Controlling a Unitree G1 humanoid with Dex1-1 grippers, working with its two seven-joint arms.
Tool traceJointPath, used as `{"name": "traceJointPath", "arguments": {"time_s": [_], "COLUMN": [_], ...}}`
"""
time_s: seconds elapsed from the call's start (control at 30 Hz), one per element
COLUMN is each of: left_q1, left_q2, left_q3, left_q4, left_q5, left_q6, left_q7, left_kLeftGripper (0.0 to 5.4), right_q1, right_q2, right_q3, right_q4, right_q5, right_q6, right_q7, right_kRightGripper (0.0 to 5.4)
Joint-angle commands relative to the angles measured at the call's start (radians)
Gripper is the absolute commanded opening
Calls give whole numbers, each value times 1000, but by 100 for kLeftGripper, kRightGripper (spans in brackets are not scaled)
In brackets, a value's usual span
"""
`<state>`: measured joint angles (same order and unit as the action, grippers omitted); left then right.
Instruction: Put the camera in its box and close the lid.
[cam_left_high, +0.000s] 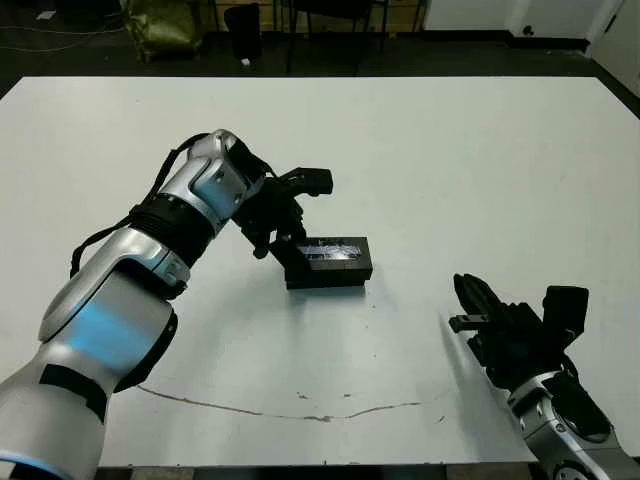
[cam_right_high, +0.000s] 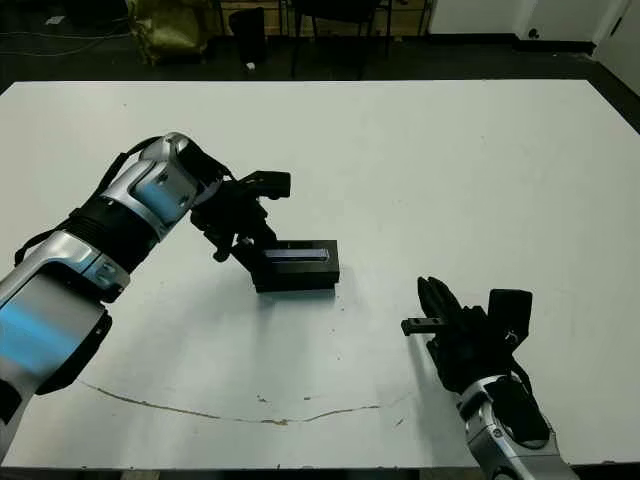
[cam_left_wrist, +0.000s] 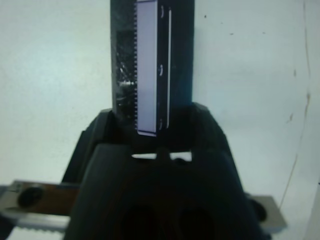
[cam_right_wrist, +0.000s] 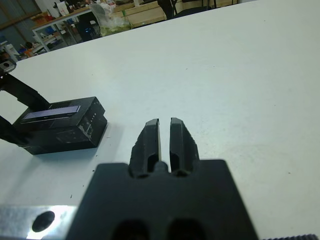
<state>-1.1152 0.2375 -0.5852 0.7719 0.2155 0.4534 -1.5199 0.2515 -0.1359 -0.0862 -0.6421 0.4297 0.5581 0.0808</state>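
1. Left gripper (cam_left_high: 300, 220): fingers (cam_left_wrist: 207, 127) partly open, one on each side of the end of the lid (cam_left_high: 335, 250). You cannot tell from any view whether they are touching the sides or standing just clear.
2. Straight off the fingertips, the lid lies flat on the box (cam_left_high: 330, 273), silvery stripe up. It looks seated, but the right wrist view hints at a slight step between lid and tray at the end far from the hand. Judge it as possibly not fully home.
3. Camera: not visible anywhere. Likely under the lid, but you cannot confirm it.
4. Risk, pulling away: if a finger is touching the lid's edge, backing out at an angle could drag the lid askew or slide the whole box across the table (cam_left_high: 450, 160).
5. Risk, pressing: pushing down at the near end only could tip the far end up, since nothing braces it.
6. Risk, closing the fingers: a squeeze on the lid's sides could lift it off when the hand rises.
7. Right gripper (cam_right_wrist: 165, 127): fingers nearly together with a thin slit between, holding nothing, well apart from the box on the side away from the left hand. It is too far to steady the box if it shifts.
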Motion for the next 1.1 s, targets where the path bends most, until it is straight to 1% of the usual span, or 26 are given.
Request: {"name": "traceJointPath", "arguments": {"time_s": [0.03,0.2,0.4,0.63,0.77,0.9,1.1], "left_q1": [47,57,70,69,72,80,107], "left_q2": [-16,-12,-7,-17,-18,-10,13], "left_q3": [-32,-30,-30,-36,-34,-32,-25], "left_q4": [22,25,12,25,39,47,39], "left_q5": [17,15,18,18,14,16,15], "left_q6": [8,-3,-20,6,-4,17,1], "left_q7": [-4,-4,7,-6,-13,-10,0], "left_kLeftGripper": [208,208,208,203,203,203,203], "right_q1": [15,17,18,21,23,19,17], "right_q2": [-2,1,1,2,1,4,5], "right_q3": [-3,-6,-5,-6,-1,-4,-6], "right_q4": [4,0,9,6,-3,6,4], "right_q5": [-5,-1,-5,-4,-13,-10,-6], "right_q6": [12,22,9,11,17,14,18], "right_q7": [-5,-8,-2,-3,-12,-7,-6], "right_kRightGripper": [0,0,0,0,0,0,0]}}
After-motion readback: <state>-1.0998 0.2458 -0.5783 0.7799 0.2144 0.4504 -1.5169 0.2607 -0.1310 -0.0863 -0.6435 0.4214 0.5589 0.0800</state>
